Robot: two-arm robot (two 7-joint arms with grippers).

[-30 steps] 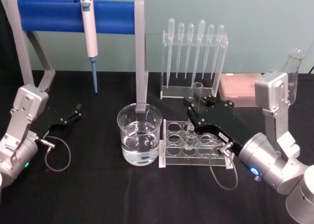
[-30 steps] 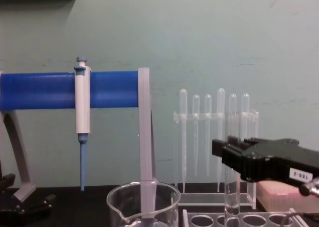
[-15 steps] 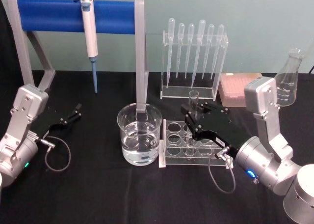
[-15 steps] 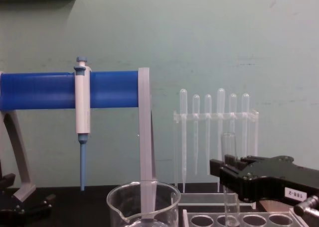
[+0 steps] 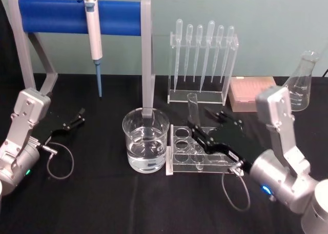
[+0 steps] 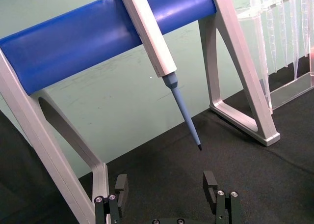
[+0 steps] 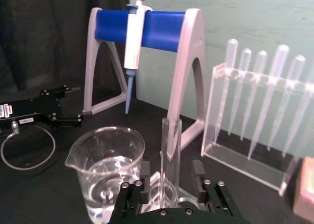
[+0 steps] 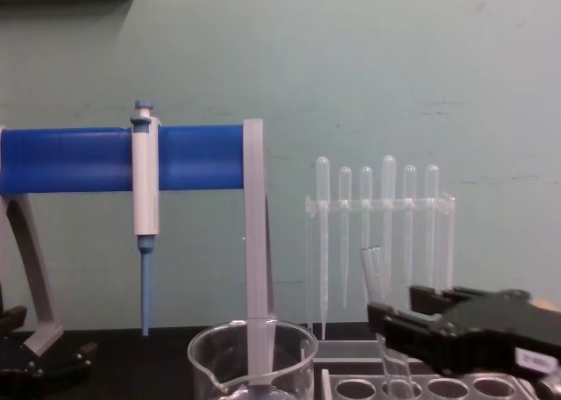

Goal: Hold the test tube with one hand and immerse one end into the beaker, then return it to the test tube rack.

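The right gripper (image 5: 199, 133) is opening around the test tube (image 5: 193, 111), a long clear glass tube that leans over the rack (image 5: 179, 167), beside the beaker (image 5: 145, 140) of water. The left gripper (image 5: 79, 116) rests open on the table (image 5: 102, 203), holding nothing.

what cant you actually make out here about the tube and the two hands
- The clear glass test tube: its rounded bottom is hidden in the head view among the clear rack holes, and cut off by the lower edge in the chest view.
- The right black hand: its grip is cut off by the right wrist view's lower edge.
- The clear glass beaker: its water level falls below the chest view's edge.
- The left black hand: open, its base is cut off.
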